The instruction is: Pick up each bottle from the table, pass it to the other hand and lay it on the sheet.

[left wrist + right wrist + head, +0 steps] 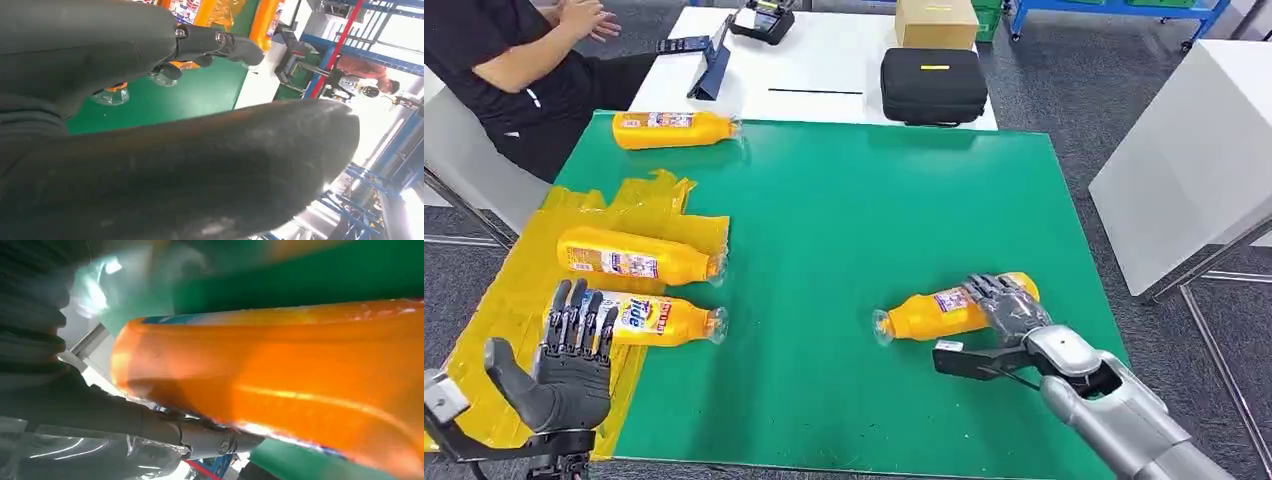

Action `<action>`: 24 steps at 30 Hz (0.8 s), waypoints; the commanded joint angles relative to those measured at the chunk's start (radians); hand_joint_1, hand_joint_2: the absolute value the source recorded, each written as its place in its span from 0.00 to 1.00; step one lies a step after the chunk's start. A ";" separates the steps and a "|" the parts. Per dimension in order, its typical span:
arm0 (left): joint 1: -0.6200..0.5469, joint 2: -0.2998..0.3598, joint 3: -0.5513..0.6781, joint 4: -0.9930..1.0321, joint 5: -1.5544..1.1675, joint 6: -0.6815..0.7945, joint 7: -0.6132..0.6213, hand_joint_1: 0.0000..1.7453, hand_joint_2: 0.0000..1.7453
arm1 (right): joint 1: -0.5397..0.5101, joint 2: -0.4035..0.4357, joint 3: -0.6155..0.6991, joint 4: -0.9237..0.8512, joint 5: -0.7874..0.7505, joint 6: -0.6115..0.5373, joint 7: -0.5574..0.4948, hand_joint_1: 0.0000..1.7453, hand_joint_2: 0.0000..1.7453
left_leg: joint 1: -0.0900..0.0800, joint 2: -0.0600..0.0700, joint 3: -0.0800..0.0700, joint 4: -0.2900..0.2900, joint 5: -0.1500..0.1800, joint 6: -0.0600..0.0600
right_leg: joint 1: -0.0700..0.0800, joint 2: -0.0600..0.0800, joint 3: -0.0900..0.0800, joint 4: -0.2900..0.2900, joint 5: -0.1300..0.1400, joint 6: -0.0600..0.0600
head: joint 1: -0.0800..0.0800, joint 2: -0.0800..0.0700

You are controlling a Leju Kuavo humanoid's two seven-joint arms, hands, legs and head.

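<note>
An orange bottle [934,312] lies on the green table top [844,220] at the front right, its cap pointing left. My right hand [1009,310] has its fingers draped over the bottle's base end, while the thumb stands a little apart on the near side. Up close, the bottle [300,380] has a finger [200,435] running along its edge. Two more orange bottles [634,258] [664,320] lie on the yellow sheet [514,280] at the left. Another bottle [674,129] lies at the back left. My left hand [564,370] [150,165] is open over the sheet's front, holding nothing.
A person in black [514,60] sits at the back left corner. Behind the green top, a white table [824,70] carries a black case [934,85] and a cardboard box [936,22]. Another white table [1194,160] stands to the right.
</note>
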 commanded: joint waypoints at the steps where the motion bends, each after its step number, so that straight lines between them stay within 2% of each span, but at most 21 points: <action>1: -0.019 -0.029 0.022 0.016 -0.019 0.002 0.026 0.00 0.00 | 0.006 0.100 0.051 0.199 0.039 0.040 0.000 1.00 1.00 | 0.002 -0.002 0.006 -0.001 -0.001 0.000 | 0.003 0.000 0.005 -0.002 0.000 -0.006 | 0.000 0.000; 2: -0.019 -0.029 0.022 0.016 -0.019 0.002 0.026 0.00 0.00 | 0.006 0.100 0.051 0.199 0.039 0.040 0.000 1.00 1.00 | 0.002 -0.001 0.006 -0.001 -0.001 -0.001 | 0.003 0.000 0.000 -0.002 -0.001 -0.006 | 0.000 0.000; 6: -0.016 -0.030 0.024 0.013 -0.022 0.000 0.028 0.00 0.00 | 0.018 0.104 0.026 0.185 0.040 0.033 0.006 1.00 1.00 | 0.002 -0.004 0.011 -0.002 -0.004 -0.002 | 0.003 -0.002 0.005 -0.002 -0.005 -0.010 | 0.001 0.000; 9: -0.019 -0.038 0.021 0.012 -0.027 -0.005 0.035 0.00 0.00 | 0.043 0.105 -0.005 0.163 0.056 0.030 0.026 1.00 1.00 | 0.002 -0.002 0.012 -0.001 -0.004 -0.002 | 0.002 -0.001 0.006 -0.002 -0.004 -0.006 | 0.000 0.000; 15: -0.029 -0.054 0.022 0.010 -0.043 -0.006 0.050 0.00 0.00 | 0.073 0.118 -0.056 0.158 0.104 0.030 0.053 1.00 1.00 | 0.002 -0.006 0.015 -0.002 -0.005 -0.001 | 0.003 -0.003 0.009 -0.003 -0.005 -0.010 | 0.000 0.000; 20: -0.031 -0.056 0.027 0.007 -0.044 -0.008 0.052 0.00 0.00 | 0.081 0.120 -0.064 0.164 0.108 0.029 0.055 0.99 1.00 | 0.002 -0.004 0.014 -0.001 -0.004 -0.002 | 0.003 -0.003 0.007 -0.003 -0.005 -0.006 | 0.000 0.000; 21: -0.030 -0.059 0.033 0.006 -0.047 -0.011 0.055 0.00 0.00 | 0.083 0.123 -0.071 0.169 0.122 0.029 0.058 0.07 1.00 | 0.002 -0.005 0.014 -0.002 -0.004 -0.001 | 0.003 -0.003 0.008 -0.003 -0.005 -0.009 | 0.000 0.000; 22: -0.029 -0.062 0.038 0.005 -0.048 -0.012 0.056 0.00 0.00 | 0.087 0.128 -0.077 0.173 0.132 0.024 0.065 0.00 1.00 | 0.002 -0.004 0.013 -0.001 -0.004 -0.002 | 0.002 -0.002 0.007 -0.002 -0.005 -0.005 | 0.000 0.000; 24: -0.031 -0.066 0.043 0.005 -0.054 -0.015 0.061 0.00 0.00 | 0.096 0.143 -0.106 0.186 0.165 0.050 0.081 0.00 1.00 | 0.002 -0.005 0.015 -0.001 -0.004 -0.001 | 0.003 -0.003 0.008 -0.003 -0.005 -0.009 | 0.000 0.000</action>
